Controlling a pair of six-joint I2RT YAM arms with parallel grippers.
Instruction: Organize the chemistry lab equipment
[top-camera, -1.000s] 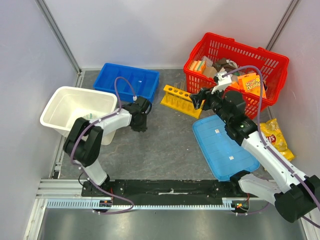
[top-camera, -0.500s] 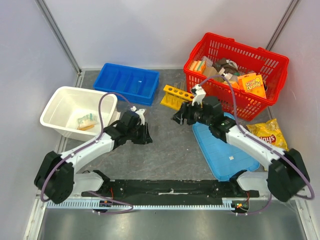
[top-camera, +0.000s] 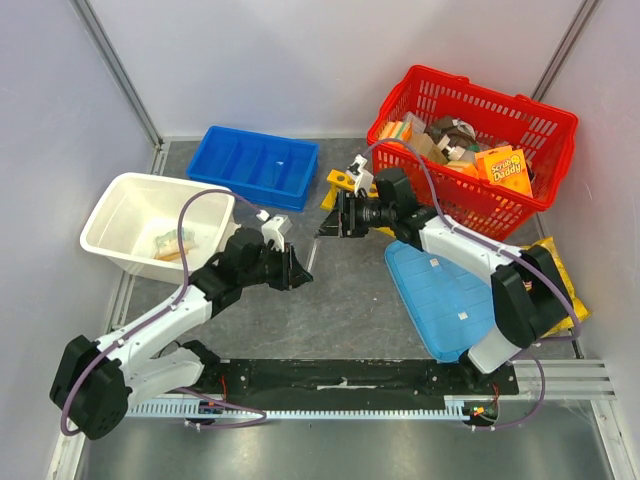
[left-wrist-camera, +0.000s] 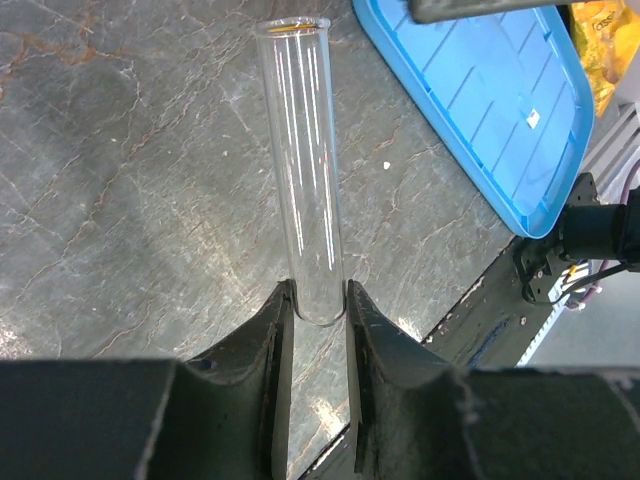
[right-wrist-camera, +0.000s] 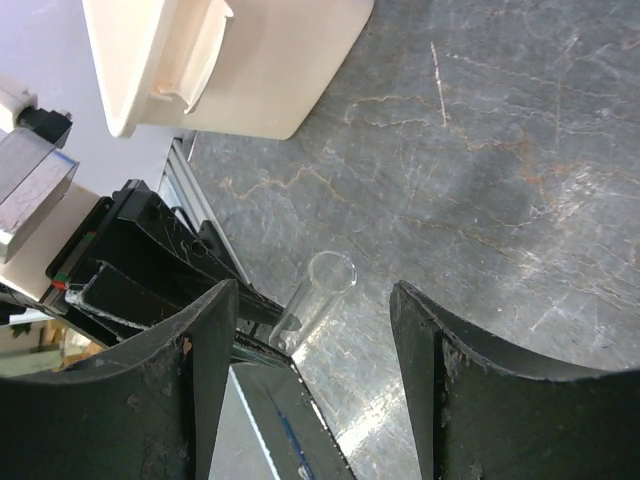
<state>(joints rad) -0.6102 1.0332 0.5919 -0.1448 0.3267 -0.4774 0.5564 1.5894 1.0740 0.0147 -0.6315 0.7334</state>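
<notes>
Change noted: against one second ago, the left gripper (left-wrist-camera: 320, 296) is still beside the white bin (top-camera: 120, 215). The right gripper (right-wrist-camera: 312, 300) is no longer at the red basket (top-camera: 520, 120). Both are now found over mid-counter, facing one another.

A clear test tube (left-wrist-camera: 305, 170) is clamped by its rounded end in the left gripper and projects upward, crosswise to the fingers, open mouth outward, above the bare counter (left-wrist-camera: 150, 150). The right gripper is spread wide, with the tube's mouth lying between its fingers but untouched by either.

Reading: a handover is judged to be in preparation. The tube is not yet racked. The yellow test-tube rack (top-camera: 336, 188) stands just behind the right gripper and is partly hidden by that arm. A small clear bag (top-camera: 172, 243) is seen inside the white bin, well behind the left gripper.

Legible writing: "Scrub Daddy" is read on an orange pack (top-camera: 505, 168) in the red basket. The chip bag (top-camera: 557, 252) is mostly covered and its print is not legible. No markings are made out on the tube or the rack.
</notes>
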